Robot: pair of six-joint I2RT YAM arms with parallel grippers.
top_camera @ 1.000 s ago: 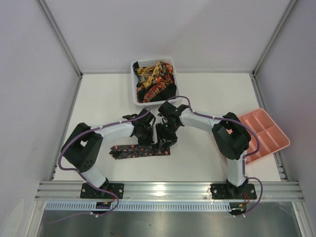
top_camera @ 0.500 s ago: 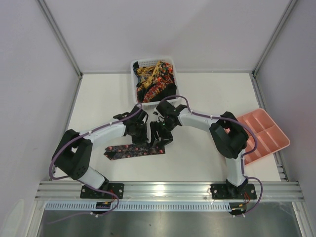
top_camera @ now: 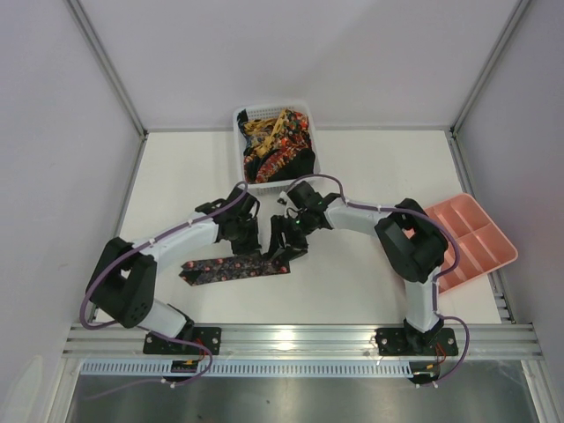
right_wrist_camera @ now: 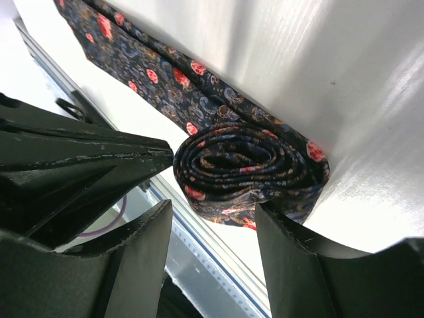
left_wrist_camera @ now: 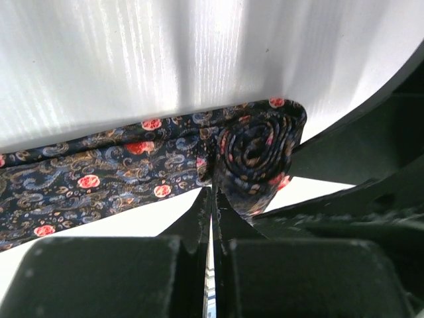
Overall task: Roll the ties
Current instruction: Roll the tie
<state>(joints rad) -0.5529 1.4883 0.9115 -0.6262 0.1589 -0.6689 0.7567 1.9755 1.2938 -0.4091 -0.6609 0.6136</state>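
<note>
Over the last second we see the left arm point(top_camera: 189, 233) stretch out. The tie point(top_camera: 225, 270) has slid a little to the left on the table point(top_camera: 370, 282), its free tip now nearer the left edge. Its rolled end point(top_camera: 284, 256) has moved left too, so we judge the whole tie is sliding along the table.

The tie lies flat in front of both arms, with a tight spiral point(right_wrist_camera: 252, 169) at its right end. Most of its length is still unrolled, so we judge this tie well short of done.

The right fingers point(right_wrist_camera: 99, 165) stand on either side of the coil. The left fingers point(left_wrist_camera: 192, 225) are pressed together, their tips at the seam where the coil point(left_wrist_camera: 255, 156) meets the flat fabric. We cannot tell whether any cloth is nipped there.

More ties fill the white basket point(top_camera: 240, 150) at the back.

We can read no brand, label or writing anywhere.
</note>
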